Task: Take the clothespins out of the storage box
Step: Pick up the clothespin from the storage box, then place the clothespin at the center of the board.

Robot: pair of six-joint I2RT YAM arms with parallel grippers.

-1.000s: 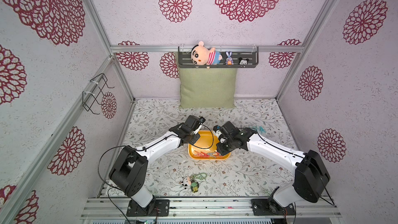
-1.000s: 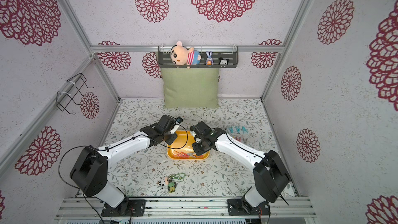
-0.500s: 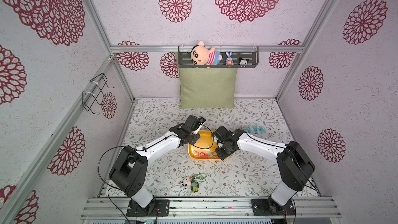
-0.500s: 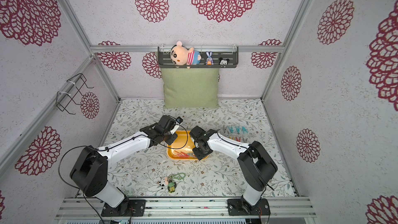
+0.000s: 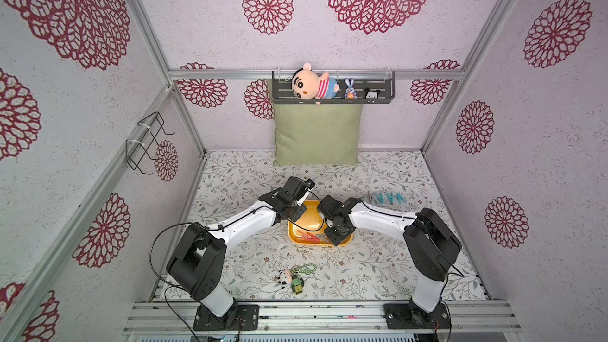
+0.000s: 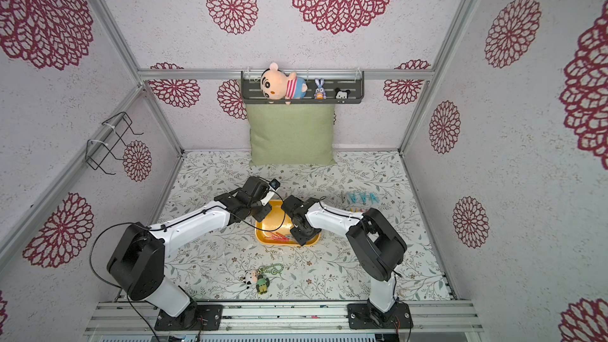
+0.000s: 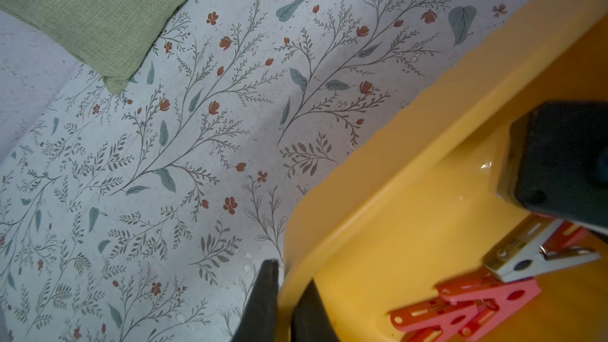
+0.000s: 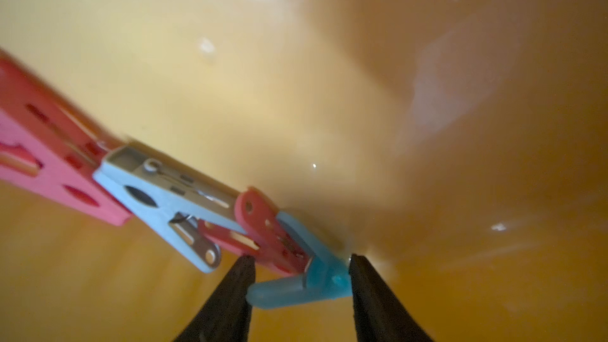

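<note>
Yellow, the box (image 5: pixel 309 215) is seen in the same place as a second ago, and the left arm is unchanged. The right arm's elbow has been swung in from the right side of the table (image 5: pixel 230 258), and the right gripper (image 5: pixel 334 238) has been brought down into the box's near right corner.

In the right wrist view the right gripper (image 8: pixel 301 258) is seen part-open, its jaws set on either side of a blue pin (image 8: pixel 322 278) lying on the box floor. The tips are at the pin's sides, but whether it is squeezed cannot be told. A grey pin (image 8: pixel 158 199) and red pins (image 8: pixel 49 166) are heaped just beside it, along the near wall.

The left gripper (image 7: pixel 289 274) is closed on the box's left wall, one finger inside and one outside.

The left arm is stretched diagonally from its base to the box. The right forearm is laid across from the right, with the wrist bent down into the box. More blue pins (image 5: pixel 386 197) are laid out on the table, right of the box.
</note>
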